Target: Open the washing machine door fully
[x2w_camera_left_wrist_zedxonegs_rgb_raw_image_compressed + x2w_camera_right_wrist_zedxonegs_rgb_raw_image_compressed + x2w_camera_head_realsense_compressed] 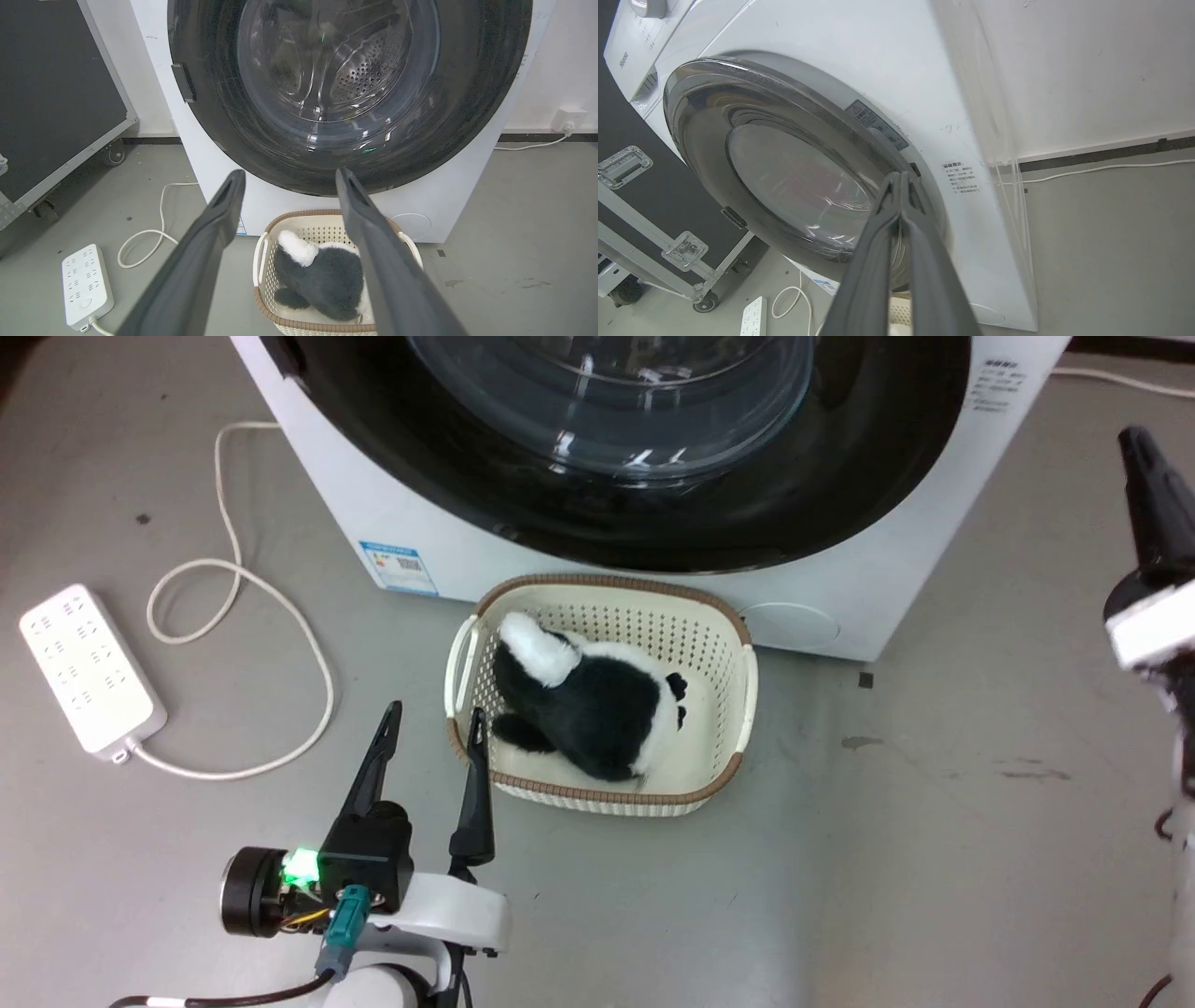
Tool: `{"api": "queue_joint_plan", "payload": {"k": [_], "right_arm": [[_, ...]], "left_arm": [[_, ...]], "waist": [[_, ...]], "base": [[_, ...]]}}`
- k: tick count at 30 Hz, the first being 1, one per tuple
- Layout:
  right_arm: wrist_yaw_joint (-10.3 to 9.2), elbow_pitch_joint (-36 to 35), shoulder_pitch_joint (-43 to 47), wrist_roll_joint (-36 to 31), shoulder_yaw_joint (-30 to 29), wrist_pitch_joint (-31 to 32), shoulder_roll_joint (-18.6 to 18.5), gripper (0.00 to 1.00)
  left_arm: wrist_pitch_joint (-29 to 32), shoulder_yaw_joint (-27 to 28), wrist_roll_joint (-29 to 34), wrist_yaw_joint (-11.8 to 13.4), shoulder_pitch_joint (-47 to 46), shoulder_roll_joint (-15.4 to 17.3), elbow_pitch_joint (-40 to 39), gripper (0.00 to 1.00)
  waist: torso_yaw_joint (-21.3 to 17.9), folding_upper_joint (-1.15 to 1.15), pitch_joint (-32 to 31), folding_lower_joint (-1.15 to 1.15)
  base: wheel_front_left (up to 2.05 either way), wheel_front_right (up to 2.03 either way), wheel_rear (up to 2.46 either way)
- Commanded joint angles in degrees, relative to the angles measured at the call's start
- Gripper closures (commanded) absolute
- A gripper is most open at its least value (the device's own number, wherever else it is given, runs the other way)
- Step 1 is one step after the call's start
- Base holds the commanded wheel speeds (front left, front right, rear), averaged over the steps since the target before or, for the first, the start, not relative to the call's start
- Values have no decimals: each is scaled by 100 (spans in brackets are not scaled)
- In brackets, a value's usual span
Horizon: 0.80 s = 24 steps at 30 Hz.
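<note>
The white washing machine [401, 523] stands at the top of the head view, and its glossy black round door [840, 476] with the bulging glass window is slightly ajar. In the left wrist view the door [467, 93] shows the steel drum through the glass. My left gripper [435, 714] is open and empty, low over the floor beside the basket, with the door [210, 121] beyond its fingers. My right gripper [901, 175] is shut with nothing in it. Its tips are up by the door's right rim [700, 116]; I cannot tell whether they touch.
A cream basket [738, 644] holding a black-and-white plush toy [597, 700] sits on the floor right under the door. A white power strip [89, 667] and its looped cable [280, 607] lie to the left. A black wheeled case [56, 93] stands left of the machine.
</note>
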Motion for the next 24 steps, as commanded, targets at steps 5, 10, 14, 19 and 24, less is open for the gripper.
{"api": "queue_joint_plan", "payload": {"k": [5, 10, 14, 19, 24], "right_arm": [[-2, 410, -623, 470, -191, 496, -31, 100], [-2, 827, -1162, 836, -410, 920, -29, 100], [-3, 1157, -1526, 1106, -539, 1327, 2, 100], [-3, 1678, -1958, 1316, -827, 1808, -74, 100], [-3, 2186, -2367, 1413, -1128, 2329, -234, 100]], "left_arm": [[-106, -122, -10, 92, -167, 7, -55, 0], [-166, -226, -23, 164, -263, 6, -73, 0], [-214, -339, -40, 221, -339, 4, -74, 0], [-273, -471, -88, 306, -422, 3, -72, 0], [-333, -576, -134, 393, -483, 3, -85, 0]], "waist": [[124, 0, 188, 0], [230, 0, 360, 0], [322, 0, 487, 0], [460, 0, 615, 0], [581, 0, 751, 0]], "base": [[0, 0, 0], [0, 0, 0], [0, 0, 0], [0, 0, 0], [0, 0, 0]]}}
